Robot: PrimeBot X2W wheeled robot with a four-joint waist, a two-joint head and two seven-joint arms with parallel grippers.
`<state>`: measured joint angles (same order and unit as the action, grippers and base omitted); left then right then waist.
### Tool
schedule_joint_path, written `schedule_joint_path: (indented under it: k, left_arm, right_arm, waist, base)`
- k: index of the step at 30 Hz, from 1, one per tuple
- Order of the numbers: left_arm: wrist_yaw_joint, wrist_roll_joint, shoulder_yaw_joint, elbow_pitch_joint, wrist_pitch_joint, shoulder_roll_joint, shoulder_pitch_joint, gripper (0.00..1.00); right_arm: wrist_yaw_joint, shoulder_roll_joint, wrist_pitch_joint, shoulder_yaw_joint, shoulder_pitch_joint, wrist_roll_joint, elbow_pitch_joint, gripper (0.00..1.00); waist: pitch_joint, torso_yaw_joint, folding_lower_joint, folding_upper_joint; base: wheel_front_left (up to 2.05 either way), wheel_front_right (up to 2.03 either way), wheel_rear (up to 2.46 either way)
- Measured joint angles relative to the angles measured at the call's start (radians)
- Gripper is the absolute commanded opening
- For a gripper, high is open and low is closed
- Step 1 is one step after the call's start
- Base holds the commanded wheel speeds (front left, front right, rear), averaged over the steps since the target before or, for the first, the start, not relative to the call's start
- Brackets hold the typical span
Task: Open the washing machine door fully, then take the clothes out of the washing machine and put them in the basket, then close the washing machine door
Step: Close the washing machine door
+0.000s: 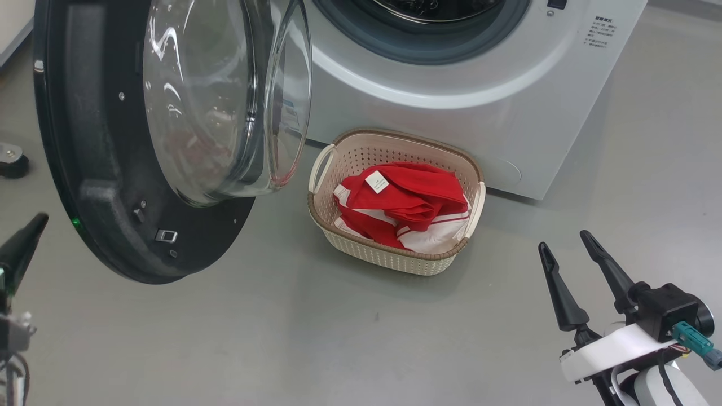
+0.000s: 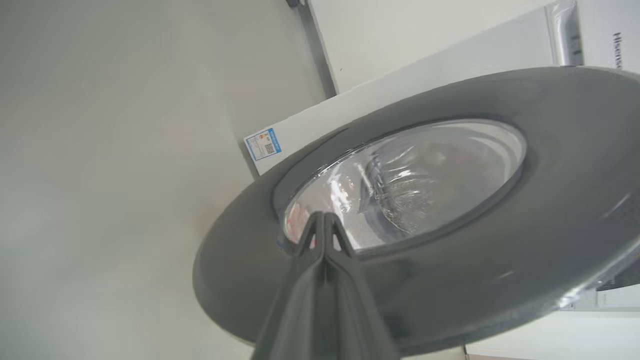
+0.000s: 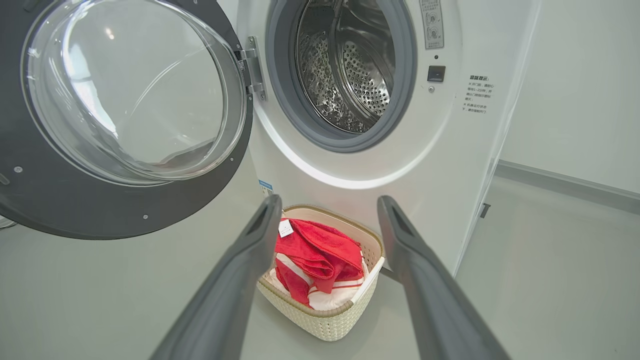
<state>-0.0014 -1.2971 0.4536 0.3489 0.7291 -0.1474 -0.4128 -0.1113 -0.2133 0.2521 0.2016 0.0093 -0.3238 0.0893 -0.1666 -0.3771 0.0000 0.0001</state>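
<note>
The washing machine door [image 1: 107, 169] stands swung open to the left, its glass bowl [image 1: 220, 101] facing the machine. Behind it the washing machine [image 1: 451, 101] shows its steel drum [image 3: 345, 65] with nothing red inside. The basket [image 1: 361, 248] sits on the floor at the machine's foot, and the red and white clothes [image 1: 406, 203] lie in it. My left gripper [image 1: 40, 219] is shut with nothing in it. It points at the door's outer face [image 2: 450, 280] close by; I cannot tell whether it touches. My right gripper [image 1: 563, 241] is open, back from the basket [image 3: 325, 320].
Grey floor [image 1: 338, 338] spreads in front of the basket and between my arms. A small dark object [image 1: 11, 160] lies on the floor at the far left. A wall with a grey skirting [image 3: 565, 185] runs to the right of the machine.
</note>
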Motion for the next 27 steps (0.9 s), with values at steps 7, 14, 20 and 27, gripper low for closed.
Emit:
schedule_joint_path:
  k: [7, 14, 20, 27]
  left_arm:
    - [-0.106, 0.243, -0.083, -0.059, -0.100, -0.091, 0.162, 0.00]
    - [-0.118, 0.461, -0.127, -0.107, -0.276, -0.154, 0.258, 0.00]
    - [-0.119, 0.543, -0.165, -0.141, -0.412, -0.144, 0.317, 0.00]
    - [-0.119, 0.627, -0.223, -0.165, -0.578, -0.109, 0.384, 0.00]
  right_arm:
    - [0.000, 0.004, 0.000, -0.007, 0.004, 0.000, -0.002, 1.00]
    - [0.000, 0.008, 0.000, -0.004, 0.017, 0.000, -0.002, 1.00]
    - [0.000, 0.011, 0.000, -0.003, 0.017, 0.000, -0.001, 1.00]
    - [0.000, 0.012, 0.000, -0.002, 0.017, 0.001, 0.001, 1.00]
  waist:
    - [0.006, -0.012, 0.0000, 0.0000]
    - [0.010, -0.029, 0.0000, 0.0000]
    - [0.015, -0.032, 0.0000, 0.0000]
    - [0.021, -0.034, 0.0000, 0.0000]
  base:
    - [0.00, 0.00, 0.00]
    - [0.00, 0.00, 0.00]
    - [0.00, 0.00, 0.00]
    - [0.00, 0.00, 0.00]
